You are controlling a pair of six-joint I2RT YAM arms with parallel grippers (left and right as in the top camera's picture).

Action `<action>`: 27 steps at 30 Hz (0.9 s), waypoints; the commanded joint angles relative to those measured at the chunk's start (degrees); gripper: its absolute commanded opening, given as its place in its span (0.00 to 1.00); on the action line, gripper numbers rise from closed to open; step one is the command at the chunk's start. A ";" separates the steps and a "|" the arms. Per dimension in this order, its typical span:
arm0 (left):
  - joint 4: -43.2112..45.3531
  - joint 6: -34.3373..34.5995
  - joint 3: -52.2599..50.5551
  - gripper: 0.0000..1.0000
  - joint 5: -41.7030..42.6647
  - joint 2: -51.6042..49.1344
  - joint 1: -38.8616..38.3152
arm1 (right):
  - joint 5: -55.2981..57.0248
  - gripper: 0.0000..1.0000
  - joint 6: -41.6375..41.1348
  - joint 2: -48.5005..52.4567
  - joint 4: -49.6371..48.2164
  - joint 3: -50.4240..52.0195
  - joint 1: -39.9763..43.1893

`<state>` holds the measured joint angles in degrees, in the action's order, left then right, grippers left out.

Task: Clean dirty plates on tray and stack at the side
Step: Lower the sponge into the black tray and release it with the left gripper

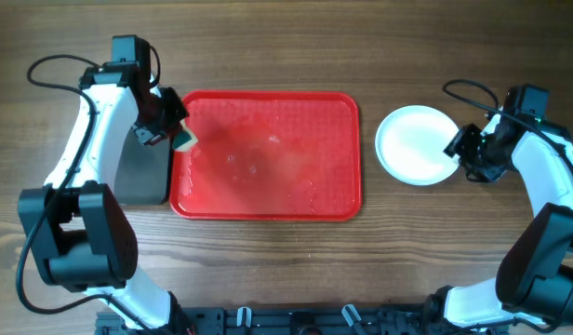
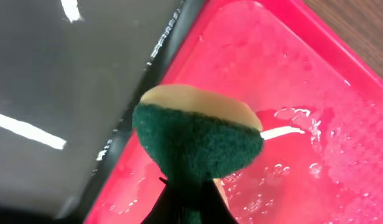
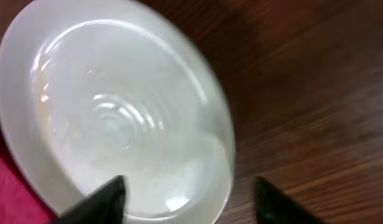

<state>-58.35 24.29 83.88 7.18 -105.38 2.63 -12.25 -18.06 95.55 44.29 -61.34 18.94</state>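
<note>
Stacking is judged nearly done — the white plate point(image 1: 412, 140) lies on the desk point(image 1: 268, 56) beside the tray point(image 1: 268, 158), right tool point(image 1: 463, 154) wide at its rim, sponge point(image 2: 198, 134) clamped in left tool point(image 1: 166, 126); withdrawal is called for.

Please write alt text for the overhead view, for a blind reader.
A red tray lies on a wooden table, a white plate to its right. The left gripper holds a sponge over the tray's left edge; the right gripper stands open at the plate's rim.
</note>
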 commanded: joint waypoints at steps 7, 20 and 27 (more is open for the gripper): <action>-1.60 -6.91 5.25 0.04 -18.49 3.30 4.61 | -8.20 0.73 4.57 -5.88 6.05 -11.58 -6.29; 5.01 -15.10 0.70 0.04 -20.11 -9.27 8.41 | -5.60 0.75 4.48 -6.08 5.97 -11.52 -16.00; 4.68 -14.88 0.72 1.00 -20.15 -10.49 8.41 | -5.60 0.75 4.70 -6.10 7.04 -11.52 -15.98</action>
<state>-53.56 9.69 84.68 -12.19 -115.70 10.90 -18.79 -14.63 89.80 50.96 -72.16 3.18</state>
